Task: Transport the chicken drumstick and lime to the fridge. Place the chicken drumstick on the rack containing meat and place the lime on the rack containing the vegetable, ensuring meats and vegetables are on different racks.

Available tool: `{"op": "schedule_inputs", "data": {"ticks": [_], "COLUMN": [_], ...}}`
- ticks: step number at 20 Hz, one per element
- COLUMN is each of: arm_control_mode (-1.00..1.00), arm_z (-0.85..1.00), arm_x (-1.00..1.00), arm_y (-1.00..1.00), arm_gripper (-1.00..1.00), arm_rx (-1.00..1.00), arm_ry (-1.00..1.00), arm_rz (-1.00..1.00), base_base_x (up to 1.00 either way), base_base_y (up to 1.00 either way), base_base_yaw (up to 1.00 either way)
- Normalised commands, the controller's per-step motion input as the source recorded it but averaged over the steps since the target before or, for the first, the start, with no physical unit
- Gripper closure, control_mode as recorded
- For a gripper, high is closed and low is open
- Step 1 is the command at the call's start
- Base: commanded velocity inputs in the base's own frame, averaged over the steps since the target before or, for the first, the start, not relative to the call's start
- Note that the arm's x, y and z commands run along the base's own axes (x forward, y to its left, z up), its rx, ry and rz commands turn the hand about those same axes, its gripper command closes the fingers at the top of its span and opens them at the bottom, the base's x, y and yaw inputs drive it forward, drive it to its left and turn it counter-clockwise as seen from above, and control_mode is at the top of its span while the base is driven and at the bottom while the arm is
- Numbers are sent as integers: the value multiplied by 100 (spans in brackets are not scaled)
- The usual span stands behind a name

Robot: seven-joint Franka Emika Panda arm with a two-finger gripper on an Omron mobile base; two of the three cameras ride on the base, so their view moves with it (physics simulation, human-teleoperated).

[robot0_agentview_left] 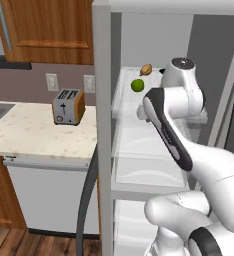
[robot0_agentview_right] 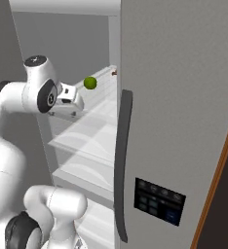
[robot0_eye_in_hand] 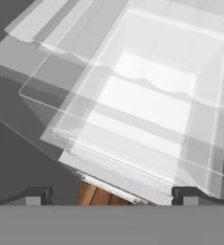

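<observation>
The fridge [robot0_agentview_left: 103, 125] stood open, its grey door [robot0_agentview_right: 179, 97] swung out to the right with a long dark handle [robot0_agentview_right: 121, 165] and a dark dispenser panel [robot0_agentview_right: 159, 200]. Inside, white walls and clear shelves [robot0_agentview_left: 149, 155] were stacked one under another.

The lime [robot0_agentview_left: 137, 85], a small smooth bright-green ball, sat on the upper shelf toward its left near side. Just beyond it, farther back, lay the chicken drumstick [robot0_agentview_left: 146, 69], a small golden-brown piece tapering at one end. The two were near each other but apart, and looked to share one shelf. If so, that arrangement would go against the rule that meat and vegetables belong on different racks; the dark tip of what looked like a cucumber, partly hidden behind the arm, marked the upper shelf as the vegetable rack.

The gripper [robot0_eye_in_hand: 113, 195] was open and empty: its two dark fingertips [robot0_eye_in_hand: 35, 195] stood well apart at the bottom of the hand view, with nothing between them, looking down over the clear shelves. The arm [robot0_agentview_left: 169, 130] reached into the fridge at about the level of the upper shelf, likely placed there for setting things down or picking one up again.

Left of the fridge, a toaster [robot0_agentview_left: 68, 106] stood on a pale counter [robot0_agentview_left: 34, 135].
</observation>
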Motion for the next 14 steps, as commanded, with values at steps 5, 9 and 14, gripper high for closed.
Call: {"op": "schedule_inputs", "data": {"ticks": [5,9,14], "arm_control_mode": [-100,-100,-100], "arm_z": [14,31,38], "arm_x": [-100,-100,-100], "arm_y": [0,0,-5], "arm_gripper": [-100,-100,-100], "arm_rx": [0,0,1], "arm_ry": [-14,-20,-14], "arm_rz": [0,0,0], "base_base_x": [0,0,0], "base_base_y": [0,0,0], "base_base_yaw": [0,0,0]}}
